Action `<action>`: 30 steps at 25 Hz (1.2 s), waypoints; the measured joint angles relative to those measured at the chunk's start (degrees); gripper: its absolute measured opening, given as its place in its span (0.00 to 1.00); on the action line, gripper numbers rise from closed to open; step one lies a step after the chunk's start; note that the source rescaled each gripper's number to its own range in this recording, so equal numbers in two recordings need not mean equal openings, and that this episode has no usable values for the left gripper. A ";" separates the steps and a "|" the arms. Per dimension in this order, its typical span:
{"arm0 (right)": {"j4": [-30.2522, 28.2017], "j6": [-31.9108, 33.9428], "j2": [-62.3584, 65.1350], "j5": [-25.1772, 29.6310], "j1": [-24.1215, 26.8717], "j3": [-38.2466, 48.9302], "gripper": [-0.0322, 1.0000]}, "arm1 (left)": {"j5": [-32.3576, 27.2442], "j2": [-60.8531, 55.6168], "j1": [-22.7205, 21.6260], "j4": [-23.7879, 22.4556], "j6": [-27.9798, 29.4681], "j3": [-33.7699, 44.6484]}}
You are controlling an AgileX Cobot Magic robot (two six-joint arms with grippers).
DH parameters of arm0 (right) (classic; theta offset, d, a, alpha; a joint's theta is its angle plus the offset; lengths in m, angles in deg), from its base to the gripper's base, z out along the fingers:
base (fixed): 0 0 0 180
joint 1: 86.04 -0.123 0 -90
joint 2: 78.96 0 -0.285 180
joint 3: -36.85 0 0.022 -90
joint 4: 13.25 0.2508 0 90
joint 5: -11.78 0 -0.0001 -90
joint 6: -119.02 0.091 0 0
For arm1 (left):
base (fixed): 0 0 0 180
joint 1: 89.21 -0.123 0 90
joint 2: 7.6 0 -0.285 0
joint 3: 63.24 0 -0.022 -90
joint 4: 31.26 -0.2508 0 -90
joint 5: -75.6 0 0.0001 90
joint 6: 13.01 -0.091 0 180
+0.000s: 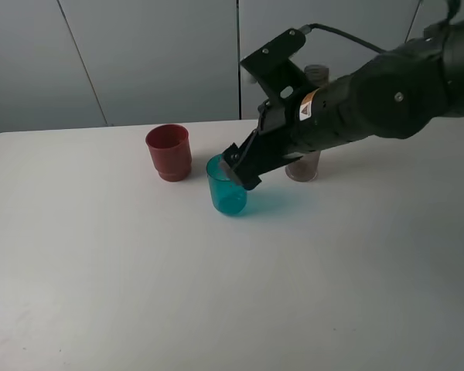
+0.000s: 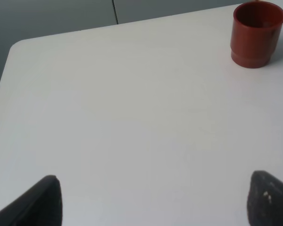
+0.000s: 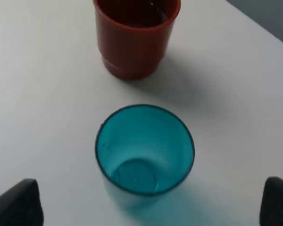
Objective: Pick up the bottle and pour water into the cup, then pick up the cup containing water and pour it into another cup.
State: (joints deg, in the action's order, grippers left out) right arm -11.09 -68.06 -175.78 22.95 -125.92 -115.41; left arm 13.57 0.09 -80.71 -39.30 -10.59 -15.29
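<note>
The teal cup (image 1: 227, 187) (image 3: 144, 150) stands upright near the table's middle. My right gripper (image 1: 237, 165) (image 3: 148, 206) hovers just above and to the front right of its rim, open, with both fingers spread wide and apart from the cup. The red cup (image 1: 168, 152) (image 3: 136, 35) (image 2: 256, 34) stands upright to the teal cup's back left, and a glint shows inside it. The smoky bottle (image 1: 303, 167) stands behind my right arm, which hides most of it. My left gripper (image 2: 155, 203) is open over bare table, out of the exterior view.
The white table (image 1: 124, 270) stretches wide in front and to the left. Its back edge runs just behind the red cup and bottle, in front of a grey wall (image 1: 155, 54).
</note>
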 joint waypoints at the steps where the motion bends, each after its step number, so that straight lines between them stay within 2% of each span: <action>1: 0.13 2.77 2.79 4.66 0.00 0.00 1.00 | 0.00 0.00 0.00 0.00 0.00 0.00; 5: 0.25 11.21 12.48 21.96 0.15 1.02 1.00 | 0.00 0.00 0.00 0.00 0.00 0.00; 8: 0.36 14.90 20.29 28.26 2.92 5.35 1.00 | 0.00 0.00 0.00 0.00 0.00 0.00; 14: 0.45 18.54 42.09 35.92 16.43 12.43 1.00 | 0.00 0.00 0.00 0.00 0.00 0.00; 17: -0.94 18.54 54.76 40.56 20.56 12.55 1.00 | 0.00 0.00 0.00 0.00 0.00 0.00; 20: -2.16 17.53 67.17 44.08 21.16 12.55 1.00 | 0.00 0.00 0.00 0.00 0.00 0.00; 25: -3.91 13.86 83.47 46.58 21.28 13.06 1.00 | 0.00 0.00 0.00 0.00 0.11 0.00; 30: -4.43 13.11 88.87 48.55 21.38 17.87 1.00 | 0.00 0.00 0.00 0.00 0.22 0.00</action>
State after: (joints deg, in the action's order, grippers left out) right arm -15.53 -54.96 -86.92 71.49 -104.54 -97.54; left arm 13.57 0.09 -80.71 -39.30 -10.38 -15.29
